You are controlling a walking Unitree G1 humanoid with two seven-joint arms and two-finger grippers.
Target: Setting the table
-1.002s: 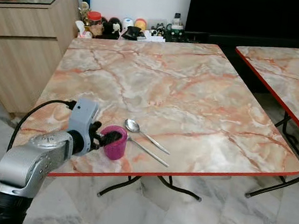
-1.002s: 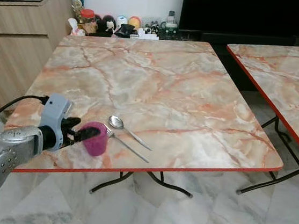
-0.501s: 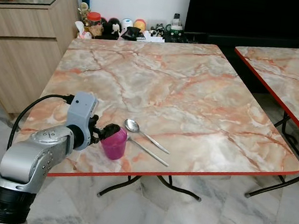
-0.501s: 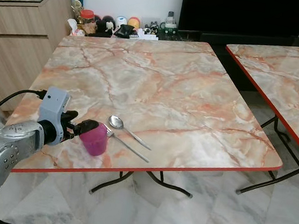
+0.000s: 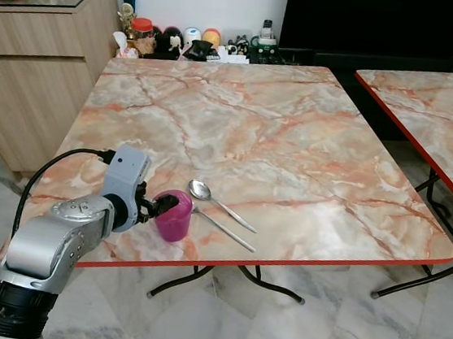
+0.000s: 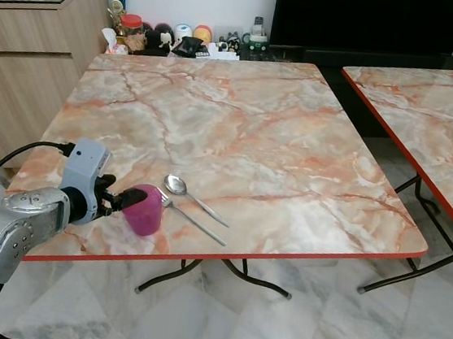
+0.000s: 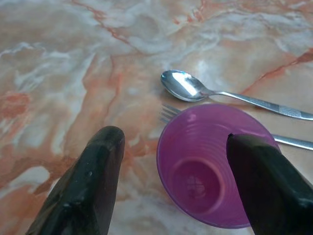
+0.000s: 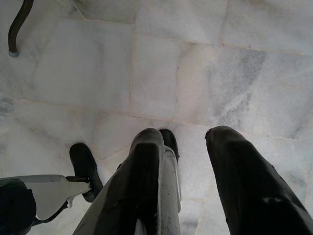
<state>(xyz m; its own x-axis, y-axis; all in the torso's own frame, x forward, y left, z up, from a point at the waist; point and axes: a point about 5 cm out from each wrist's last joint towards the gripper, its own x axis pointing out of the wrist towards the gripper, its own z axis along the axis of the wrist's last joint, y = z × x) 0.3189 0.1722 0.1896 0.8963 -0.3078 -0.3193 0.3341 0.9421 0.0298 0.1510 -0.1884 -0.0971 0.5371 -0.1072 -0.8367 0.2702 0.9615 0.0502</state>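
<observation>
One purple cup [image 5: 174, 217] stands near the front edge of the marble table [image 5: 296, 136]. Just beside it lie one spoon [image 5: 216, 201] and one fork [image 5: 224, 228]. The left gripper [image 7: 168, 171] is spread wide with one finger over the cup, not squeezing it. The right gripper [image 8: 188, 169] hangs over the floor, fingers apart. A second table [image 5: 438, 112] stands at the right.

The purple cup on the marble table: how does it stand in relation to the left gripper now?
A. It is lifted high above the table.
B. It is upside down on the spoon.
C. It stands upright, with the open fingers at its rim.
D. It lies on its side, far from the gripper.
C: the purple cup stands mouth up on the table, and the left gripper has its fingers spread, one over the rim.
</observation>
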